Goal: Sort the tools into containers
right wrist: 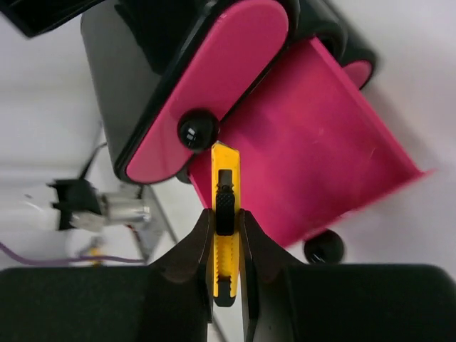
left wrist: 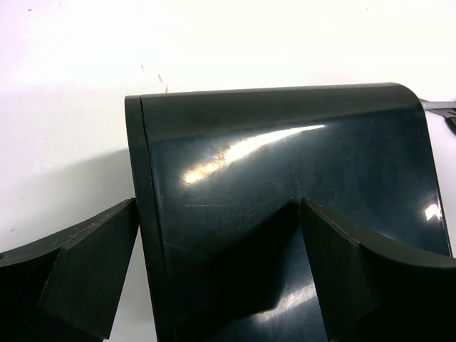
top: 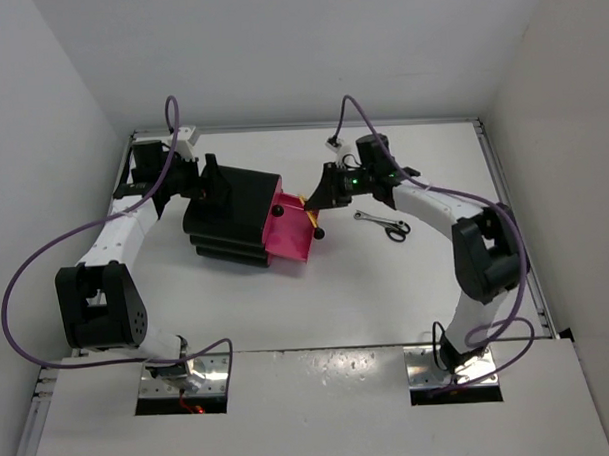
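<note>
Step in hand: deposit of the yellow-and-black utility knife point(right wrist: 226, 171) into the open pink drawer point(right wrist: 320, 157).

The right gripper point(right wrist: 224, 214) pinches the knife at its black slider, 1 finger on each flat side. The free end points towards the black drawer unit point(top: 229, 216). That end hangs at the edge of the open tray, just beside the black knob point(right wrist: 198, 130) of the neighbouring closed drawer front point(right wrist: 214, 78). It is already over the tray floor. The part of the tray that shows holds nothing I can see.

The left gripper point(left wrist: 217, 205) is spread wide at the rear of the unit, with 1 finger off the panel edge and 1 over the glossy panel. I cannot tell whether either pad presses on it.

A silver spanner and black-handled scissors lie on the table point(top: 387, 305) near the right arm, apart from the unit.

Next move, in my judgement:
1. I shift the knife sideways, clear of the knob.
2. I lower it.
3. I part the fingers.

Risk: the free end may catch the closed front.
</note>
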Motion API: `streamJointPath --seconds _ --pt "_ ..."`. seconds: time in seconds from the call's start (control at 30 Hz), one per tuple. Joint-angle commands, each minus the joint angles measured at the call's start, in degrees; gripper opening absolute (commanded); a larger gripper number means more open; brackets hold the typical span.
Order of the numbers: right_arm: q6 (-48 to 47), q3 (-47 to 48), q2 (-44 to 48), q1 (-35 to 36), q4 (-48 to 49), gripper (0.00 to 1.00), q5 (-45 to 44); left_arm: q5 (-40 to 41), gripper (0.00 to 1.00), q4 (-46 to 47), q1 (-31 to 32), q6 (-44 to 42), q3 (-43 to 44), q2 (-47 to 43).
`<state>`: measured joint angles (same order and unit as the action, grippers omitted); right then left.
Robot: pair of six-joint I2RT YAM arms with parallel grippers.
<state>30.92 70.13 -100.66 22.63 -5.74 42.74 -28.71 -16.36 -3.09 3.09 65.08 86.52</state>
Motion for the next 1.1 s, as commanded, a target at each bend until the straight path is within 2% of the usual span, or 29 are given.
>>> streamJointPath --seconds 0.0,0.13,0.17,0.27,0.37,0.47,0.57,0.63,0.73,0.77,0.8,0.83,0.9,0.93,1.07 --pt "15.3 2.6 -5.1 2.1 8.8 0.06 2.1 6.6 0.97 -13.6 0.4 -4.9 -4.7 4.5" --pt "18.0 3.8 -8.3 2.7 9.3 0.08 1.6 6.6 0.97 -13.6 0.4 -4.9 -5.2 4.4" --pt "18.0 3.8 -8.9 2.7 9.3 0.13 1.6 6.6 0.97 -13.6 0.4 -4.9 -5.2 3.9" --pt "17.3 5.4 -10.1 3.2 8.7 0.38 1.6 6.6 0.97 -13.6 0.4 -4.9 -5.2 3.9" --pt "16.7 6.6 -10.1 3.2 8.7 0.52 2.1 6.1 0.97 -13.6 0.4 -4.9 -5.2 4.4" --pt "16.1 6.6 -8.0 3.2 10.9 0.55 2.7 6.1 0.97 -13.6 0.4 -4.9 -5.2 4.4" --pt "16.1 6.0 -6.3 1.4 13.8 0.53 6.0 6.1 0.97 -13.6 0.4 -5.4 -5.2 4.4" --pt "11.1 5.3 -3.8 -1.1 13.0 0.53 8.9 6.1 0.97 -13.6 0.4 -5.4 -5.2 4.4" --pt "-3.8 2.7 -0.3 -4.5 7.3 0.52 13.8 6.1 0.97 -13.6 0.4 -5.4 -5.2 4.4" --pt "-9.8 1.6 0.5 -5.1 -0.1 0.52 13.0 5.6 0.97 -13.6 0.4 -5.4 -5.2 4.4" --pt "-22.5 0.9 1.5 -5.7 -3.6 0.52 12.1 5.6 0.97 -13.6 0.4 -5.4 -5.2 4.4" --pt "-28.8 -0.4 3.0 -6.3 -10.5 0.54 11.1 5.6 0.97 -13.6 0.4 -5.4 -5.2 4.4" --pt "-39.0 -2.2 4.2 -6.3 -14.5 0.55 7.2 5.6 0.97 -13.6 0.4 -5.4 -5.2 4.4" --pt "-47.0 -3.6 4.9 -6.3 -17.2 0.57 4.9 5.6 0.97 -13.6 0.4 -5.4 -5.2 4.4" --pt "-55.4 -6.1 4.9 -5.6 -17.1 0.58 -0.2 5.6 0.97 -13.6 0.4 -5.4 -5.2 4.4"
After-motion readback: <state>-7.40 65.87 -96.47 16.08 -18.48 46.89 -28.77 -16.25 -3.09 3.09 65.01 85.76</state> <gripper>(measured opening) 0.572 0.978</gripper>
